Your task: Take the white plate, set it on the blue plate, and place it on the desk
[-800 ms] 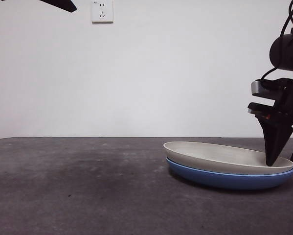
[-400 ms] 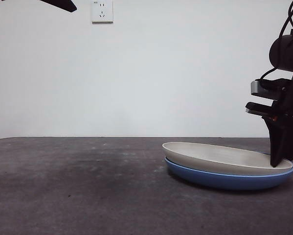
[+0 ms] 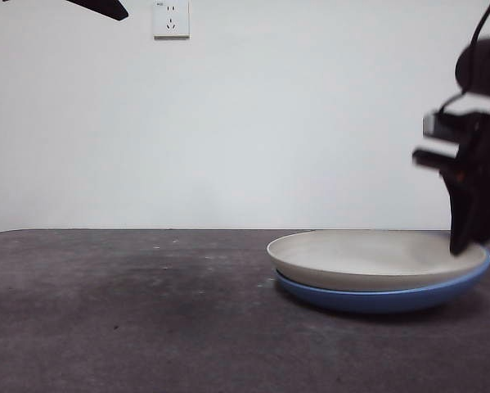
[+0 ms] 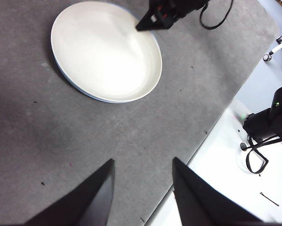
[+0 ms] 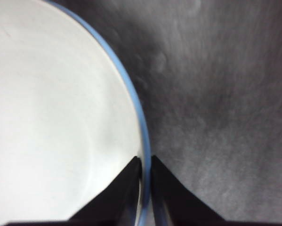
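The white plate lies nested in the blue plate on the desk, at the right. The stack is tipped, its right rim raised. My right gripper is shut on that right rim. In the right wrist view, one jaw sits inside the white plate and the other outside the blue plate's rim, with the right gripper pinching both. My left gripper is open and empty, high above the desk, away from the white plate. In the front view it shows only as a black tip.
A wall socket is on the white wall behind. In the left wrist view the desk's edge runs near the plates, with a white floor and black gear beyond it.
My right gripper has risen a little with the rim in it. The right side of the stacked plates has lifted, so the stack now tilts. The left arm has not moved.
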`<state>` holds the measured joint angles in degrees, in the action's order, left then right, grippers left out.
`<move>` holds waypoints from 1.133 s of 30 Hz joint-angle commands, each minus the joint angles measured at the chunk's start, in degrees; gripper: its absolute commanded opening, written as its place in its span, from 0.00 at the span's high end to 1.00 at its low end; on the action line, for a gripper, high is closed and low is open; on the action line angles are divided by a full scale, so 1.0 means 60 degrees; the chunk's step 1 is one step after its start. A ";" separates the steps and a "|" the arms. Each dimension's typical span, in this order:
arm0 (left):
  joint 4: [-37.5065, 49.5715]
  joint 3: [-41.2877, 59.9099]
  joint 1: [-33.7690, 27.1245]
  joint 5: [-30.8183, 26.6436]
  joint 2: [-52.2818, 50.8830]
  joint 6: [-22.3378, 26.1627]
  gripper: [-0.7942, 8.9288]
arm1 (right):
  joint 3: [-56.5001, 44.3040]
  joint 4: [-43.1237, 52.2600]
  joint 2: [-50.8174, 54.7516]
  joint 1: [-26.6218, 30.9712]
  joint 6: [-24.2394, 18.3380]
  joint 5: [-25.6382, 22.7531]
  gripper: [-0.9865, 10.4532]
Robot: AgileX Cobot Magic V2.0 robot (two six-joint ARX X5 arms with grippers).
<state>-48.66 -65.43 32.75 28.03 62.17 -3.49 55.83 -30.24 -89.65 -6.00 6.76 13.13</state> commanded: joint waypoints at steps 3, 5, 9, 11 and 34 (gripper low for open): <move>0.0044 -0.0080 0.0047 0.0051 0.0036 0.0182 0.71 | 0.0073 0.0018 0.0914 -0.0004 0.0135 0.0200 0.90; 0.0044 -0.0080 0.0047 0.0051 0.0036 0.0186 0.71 | 0.0080 0.0022 0.1239 -0.0007 0.0280 0.0408 0.90; 0.0047 -0.0084 0.0047 0.0051 0.0036 0.0186 0.71 | 0.0149 0.0015 0.1610 -0.0157 0.0459 0.0579 0.90; 0.0047 -0.0080 0.0047 0.0051 0.0036 0.0186 0.71 | 0.0219 0.0007 0.1625 -0.0306 0.0546 0.0579 0.90; 0.0029 -0.0080 0.0047 0.0051 0.0036 0.0186 0.71 | 0.0466 0.2936 -0.0925 -0.2863 0.2841 0.0554 0.90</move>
<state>-48.66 -65.43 32.75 28.05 62.17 -3.46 57.04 -13.85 -93.97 -22.76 21.58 16.23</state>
